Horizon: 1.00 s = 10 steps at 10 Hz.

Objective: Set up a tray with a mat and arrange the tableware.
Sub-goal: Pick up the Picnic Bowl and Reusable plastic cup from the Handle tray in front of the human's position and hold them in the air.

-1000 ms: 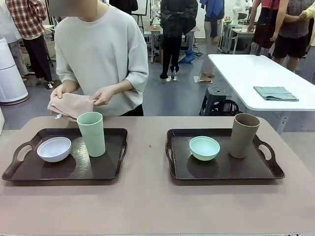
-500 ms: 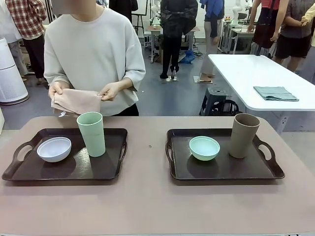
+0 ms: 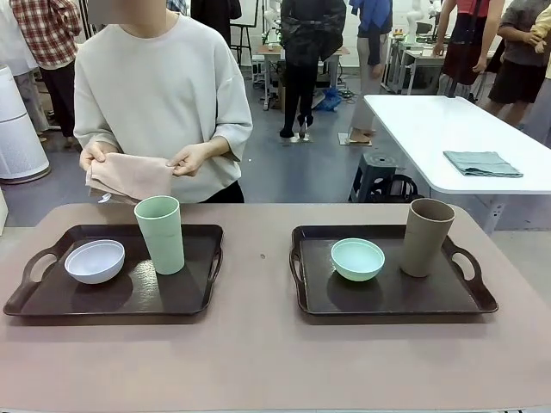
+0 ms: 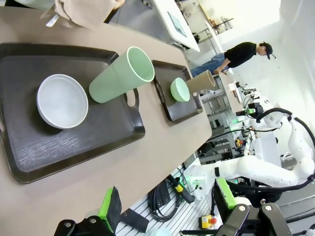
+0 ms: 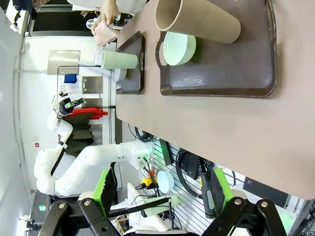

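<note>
Across the table a person holds a folded beige mat in both hands, above the far edge. The left dark tray carries a white bowl and a pale green cup. On the right dark tray stand a mint green bowl and a taupe-brown cup. My left gripper hangs open off the table's near edge, well short of the white bowl and green cup. My right gripper is also open and empty, back from the taupe cup and mint bowl.
The brown table has bare room between the trays and along the near edge. Behind on the right, a white table bears a folded grey-green cloth, with a stool beside it. Other people stand farther back.
The person has straightened up and shifted a little left, lifting the mat higher in both hands. The trays, bowls and cups have not moved.
</note>
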Motion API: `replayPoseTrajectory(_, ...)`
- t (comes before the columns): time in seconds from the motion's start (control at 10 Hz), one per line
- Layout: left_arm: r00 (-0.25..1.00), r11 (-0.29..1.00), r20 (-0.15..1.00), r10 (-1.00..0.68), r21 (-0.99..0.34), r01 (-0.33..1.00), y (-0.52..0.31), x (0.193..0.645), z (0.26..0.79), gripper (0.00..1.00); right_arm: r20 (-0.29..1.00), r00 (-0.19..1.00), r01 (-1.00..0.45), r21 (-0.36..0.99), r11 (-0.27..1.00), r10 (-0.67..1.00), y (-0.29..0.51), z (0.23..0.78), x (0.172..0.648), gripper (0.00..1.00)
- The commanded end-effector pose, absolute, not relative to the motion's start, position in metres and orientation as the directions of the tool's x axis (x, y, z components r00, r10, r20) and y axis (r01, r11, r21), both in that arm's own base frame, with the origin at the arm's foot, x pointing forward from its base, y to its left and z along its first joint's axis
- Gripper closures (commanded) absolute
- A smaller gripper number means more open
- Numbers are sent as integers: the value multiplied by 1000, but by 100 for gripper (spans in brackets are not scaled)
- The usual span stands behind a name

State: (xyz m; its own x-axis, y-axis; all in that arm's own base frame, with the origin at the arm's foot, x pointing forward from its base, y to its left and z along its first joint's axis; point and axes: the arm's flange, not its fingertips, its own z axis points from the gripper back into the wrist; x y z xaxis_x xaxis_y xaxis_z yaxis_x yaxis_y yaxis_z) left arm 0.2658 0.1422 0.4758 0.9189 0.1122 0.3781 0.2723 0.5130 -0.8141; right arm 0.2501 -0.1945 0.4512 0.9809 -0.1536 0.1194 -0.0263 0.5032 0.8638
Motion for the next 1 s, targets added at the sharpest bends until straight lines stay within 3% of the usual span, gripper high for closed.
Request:
replayPoseTrajectory(0.0,911,496,398,113,-817,295,144,267,477,0,138,979,-48,873,486,-149,-196,450,251,0)
replayPoseTrajectory(0.9,911,496,398,113,-817,295,144,267,477,0,138,979,-48,873,486,-149,-196,450,251,0)
